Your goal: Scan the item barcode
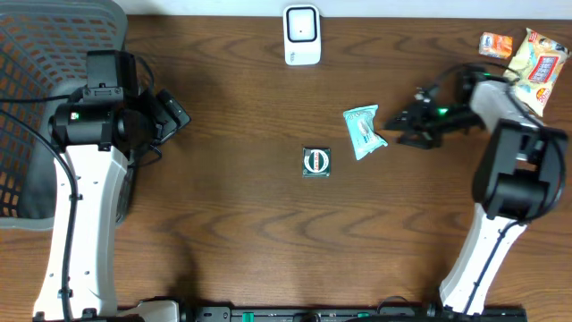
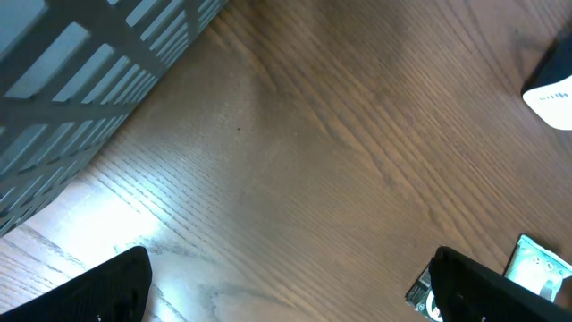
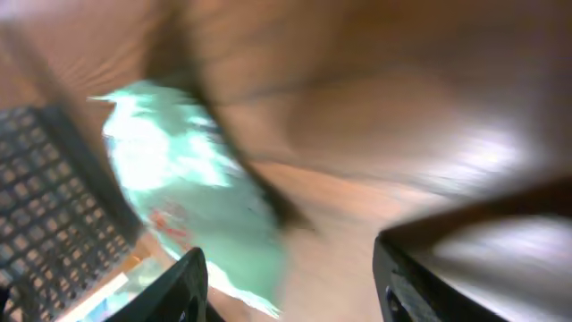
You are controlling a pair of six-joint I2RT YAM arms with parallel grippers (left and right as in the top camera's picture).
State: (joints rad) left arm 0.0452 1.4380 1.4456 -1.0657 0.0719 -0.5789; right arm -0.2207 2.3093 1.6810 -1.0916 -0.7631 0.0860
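The crinkly mint-green plastic packet (image 1: 364, 131) lies right of frame centre, just beside the right gripper (image 1: 404, 120), fingers spread; the left gripper (image 1: 177, 116) is spread too. Likely light, soft, slippery: pinch a sealed end.

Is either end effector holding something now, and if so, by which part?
Nothing is held. The left end effector is open over the table. The right end effector is open too; the teal packet lies on the table beside it.
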